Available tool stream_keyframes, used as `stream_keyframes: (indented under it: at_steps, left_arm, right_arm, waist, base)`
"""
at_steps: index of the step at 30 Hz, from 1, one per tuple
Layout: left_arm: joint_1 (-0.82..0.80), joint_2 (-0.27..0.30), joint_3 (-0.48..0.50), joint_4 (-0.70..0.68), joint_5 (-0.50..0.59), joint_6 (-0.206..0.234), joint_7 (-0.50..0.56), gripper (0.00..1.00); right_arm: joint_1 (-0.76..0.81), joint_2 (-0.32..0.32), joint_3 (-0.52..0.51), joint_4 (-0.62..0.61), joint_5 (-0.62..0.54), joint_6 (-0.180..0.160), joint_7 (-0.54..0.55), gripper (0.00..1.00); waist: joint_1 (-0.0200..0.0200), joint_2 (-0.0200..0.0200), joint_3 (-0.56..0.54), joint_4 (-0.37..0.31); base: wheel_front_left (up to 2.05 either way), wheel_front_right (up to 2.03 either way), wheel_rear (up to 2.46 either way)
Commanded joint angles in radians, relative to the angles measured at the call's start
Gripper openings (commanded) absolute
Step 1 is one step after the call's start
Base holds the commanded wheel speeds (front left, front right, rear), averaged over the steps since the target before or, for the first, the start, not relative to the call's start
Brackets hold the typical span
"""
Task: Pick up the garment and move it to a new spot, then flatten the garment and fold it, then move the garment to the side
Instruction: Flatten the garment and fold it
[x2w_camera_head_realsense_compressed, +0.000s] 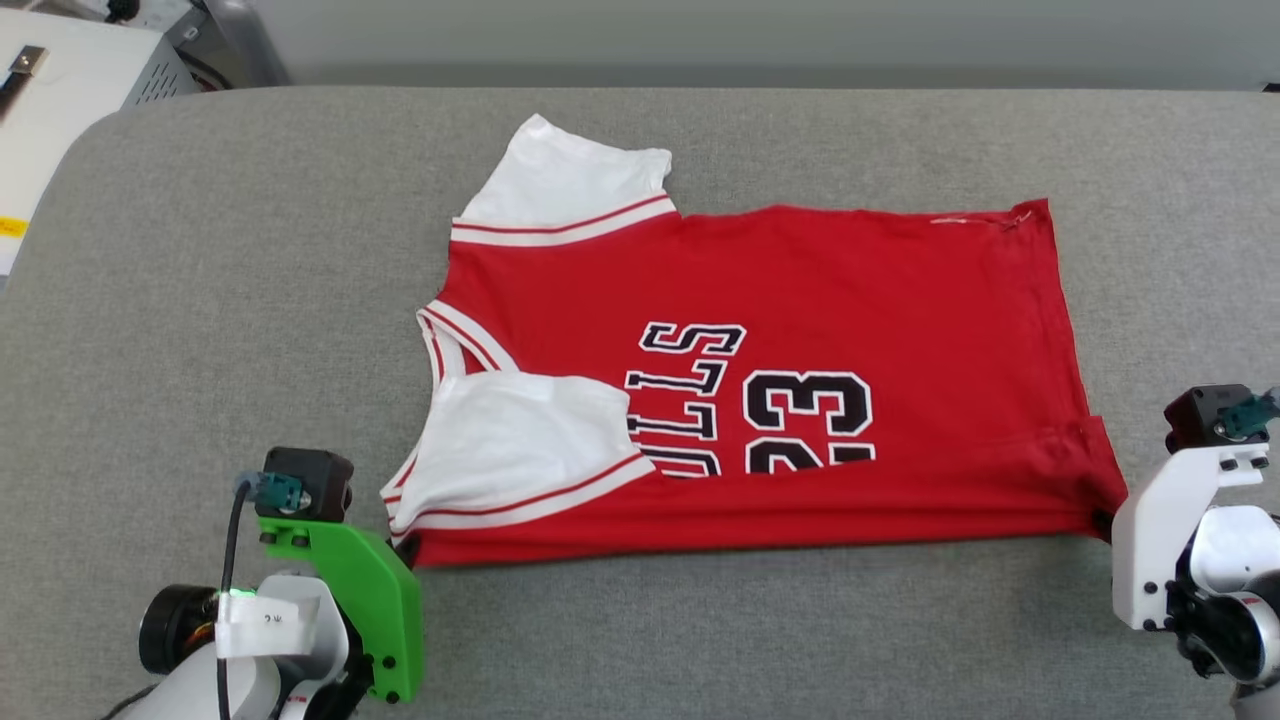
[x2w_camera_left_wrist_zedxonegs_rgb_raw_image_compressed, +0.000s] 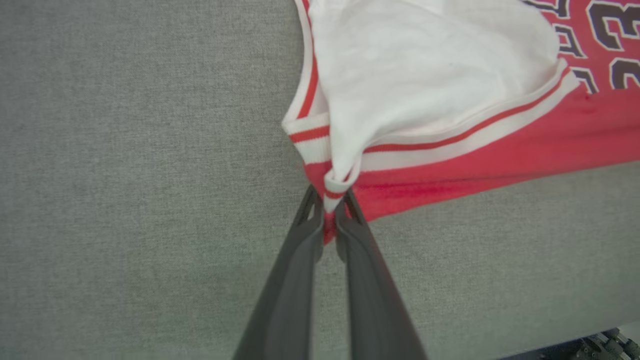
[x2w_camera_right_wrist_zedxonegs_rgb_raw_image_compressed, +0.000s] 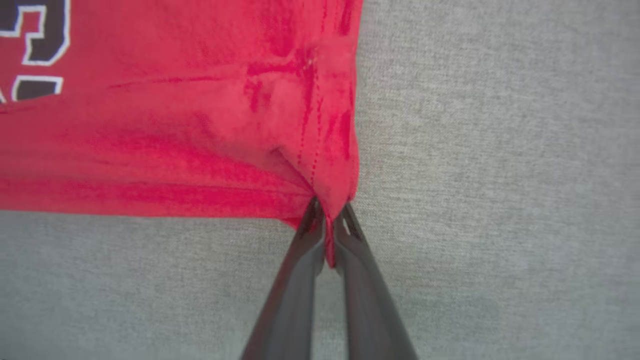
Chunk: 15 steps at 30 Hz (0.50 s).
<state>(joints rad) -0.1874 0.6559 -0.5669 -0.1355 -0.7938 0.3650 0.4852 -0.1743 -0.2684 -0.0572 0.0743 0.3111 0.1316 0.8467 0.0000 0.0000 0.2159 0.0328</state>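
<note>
The red garment (x2w_camera_head_realsense_compressed: 800, 380) with white sleeves lies spread sideways on the grey table, collar to the left, hem to the right, its near edge folded up over part of the dark lettering. My left gripper (x2w_camera_left_wrist_zedxonegs_rgb_raw_image_compressed: 328, 200) is shut on the garment's (x2w_camera_left_wrist_zedxonegs_rgb_raw_image_compressed: 440, 100) near shoulder corner, pinching white sleeve trim and red cloth. My right gripper (x2w_camera_right_wrist_zedxonegs_rgb_raw_image_compressed: 327, 212) is shut on the near hem corner of the garment (x2w_camera_right_wrist_zedxonegs_rgb_raw_image_compressed: 175, 125). In the head view the left gripper (x2w_camera_head_realsense_compressed: 407, 548) sits at the garment's lower left corner and the right gripper (x2w_camera_head_realsense_compressed: 1102, 525) at its lower right corner.
The grey fabric-covered table (x2w_camera_head_realsense_compressed: 200, 300) stretches wide around the garment, with bare room on the left, front and far right. A white box-like device (x2w_camera_head_realsense_compressed: 70, 80) stands beyond the table's rounded far left corner.
</note>
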Motion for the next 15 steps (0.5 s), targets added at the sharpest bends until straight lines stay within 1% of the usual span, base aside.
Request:
stream_keyframes:
  at_steps: [1, 7, 11, 15]
  left_arm:
    - [0.024, 0.014, 0.002, 0.006, -0.007, 0.001, 0.003, 0.0]
    - [0.089, 0.015, -0.016, -0.005, -0.026, 0.007, 0.008, 0.0]
    - [0.13, 0.005, -0.033, 0.009, -0.039, -0.001, 0.001, 0.0]
    - [0.145, -0.012, -0.038, 0.046, -0.059, -0.022, -0.012, 0.0]
  right_arm:
    - [0.025, -0.021, -0.014, -0.015, 0.013, -0.001, 0.011, 0.0]
    - [0.131, -0.05, -0.046, -0.111, 0.046, -0.001, 0.06, 0.0]
    - [0.209, -0.042, -0.074, -0.166, 0.064, -0.001, 0.089, 0.0]
    - [0.258, -0.022, -0.088, -0.187, 0.06, -0.001, 0.098, 0.0]
  waist:
    - [0.0, 0.0, -0.03, -0.006]
    - [0.0, 0.0, -0.065, -0.007]
    - [0.0, 0.0, -0.074, -0.01]
    - [0.0, 0.0, -0.068, -0.013]
  base:
    - [0.0, 0.0, 0.0]
    - [0.0, 0.0, 0.0]
    - [0.0, 0.0, 0.0]
    - [0.0, 0.0, 0.0]
